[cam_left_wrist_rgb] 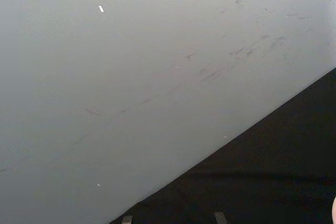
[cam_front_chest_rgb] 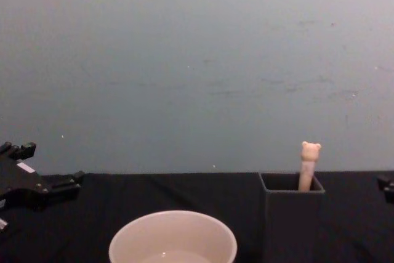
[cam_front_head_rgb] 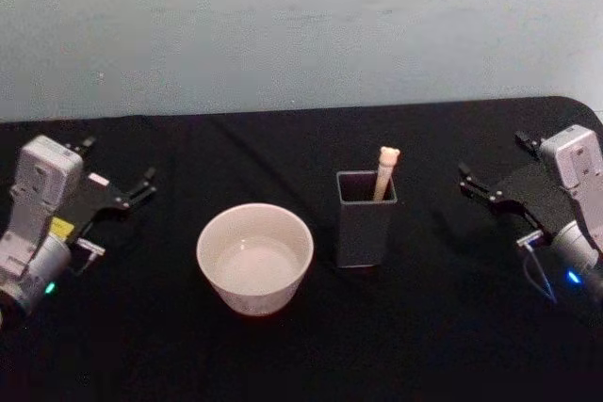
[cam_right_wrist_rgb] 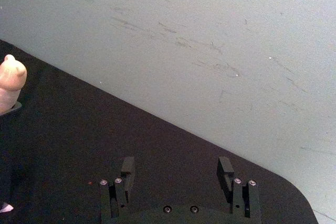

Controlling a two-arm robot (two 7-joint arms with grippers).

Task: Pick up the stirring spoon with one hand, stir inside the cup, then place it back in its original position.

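Head view: the cup (cam_front_head_rgb: 254, 256) sits near the middle of the black table (cam_front_head_rgb: 424, 345). Just to its right stands a dark holder (cam_front_head_rgb: 366, 223), with the spoon (cam_front_head_rgb: 385, 174) upright in its far right corner, bear head up. The left gripper (cam_front_head_rgb: 115, 165) is at the far left and the right gripper (cam_front_head_rgb: 495, 159) at the far right. Both have their fingers spread, hold nothing and are well apart from the spoon.

Left wrist view: grey wall (cam_left_wrist_rgb: 131, 66) and table.

Right wrist view: the right gripper's fingers (cam_right_wrist_rgb: 127, 170) stand wide apart over the table, and the bear head shows at the edge.

Chest view: the spoon rises from the holder's right side. The cup is left of it and nearer. The left gripper is at the left edge, fingers spread.
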